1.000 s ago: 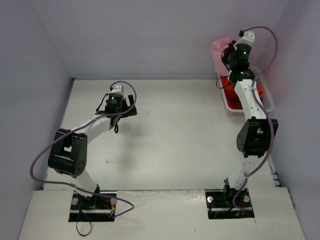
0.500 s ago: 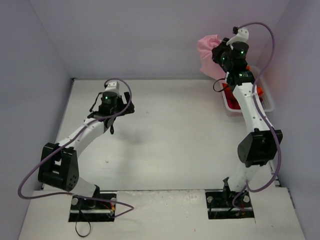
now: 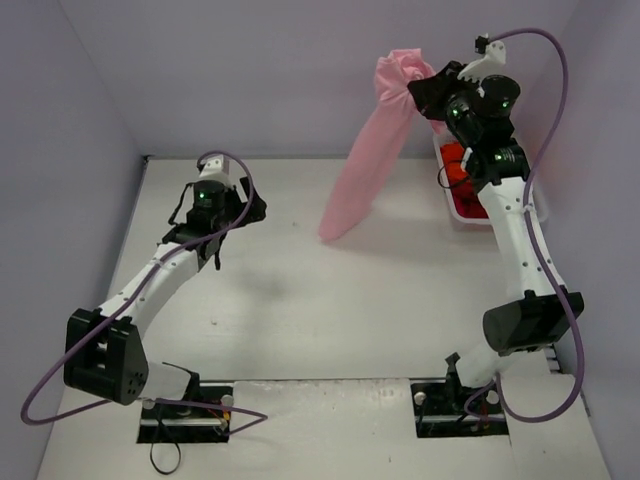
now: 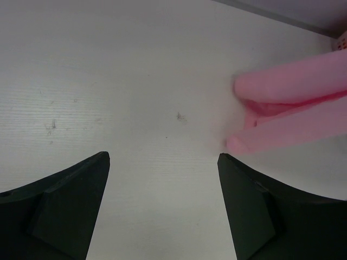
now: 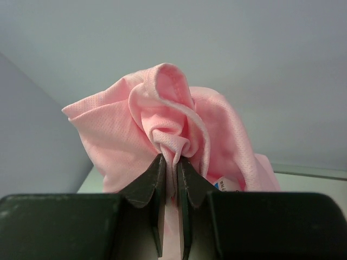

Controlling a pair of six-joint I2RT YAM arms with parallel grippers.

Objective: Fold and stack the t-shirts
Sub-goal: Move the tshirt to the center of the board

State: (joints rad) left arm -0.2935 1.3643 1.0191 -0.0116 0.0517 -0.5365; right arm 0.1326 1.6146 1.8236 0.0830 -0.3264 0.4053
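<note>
Table (image 3: 350,300), white and lightly scuffed, fills the middle of the overhead view between pale lilac walls. The right arm (image 3: 520,250) rises tall along the table's right side, and the left arm (image 3: 150,280) reaches low and forward over the left half. The pink t-shirt (image 3: 365,170) hangs in the air from the top of the right arm, falling in a long narrow drape down and to the left over the far right part of the table. Whether its lower end touches the surface cannot be told. In the left wrist view that lower end shows as two soft pink rolls at the right edge. A white mesh basket (image 3: 540,205) sits at the far right edge of the table behind the right arm, with the orange-red t-shirts (image 3: 462,195) bunched inside it. The right gripper (image 5: 169,160) has its jaws pressed together, pinching a twisted bunch of the pink cloth. The left gripper (image 4: 162,157) is spread wide over bare table, holding nothing, with the pink cloth near its right finger. A small label (image 5: 219,184) peeks out of the cloth beside the right jaw.
</note>
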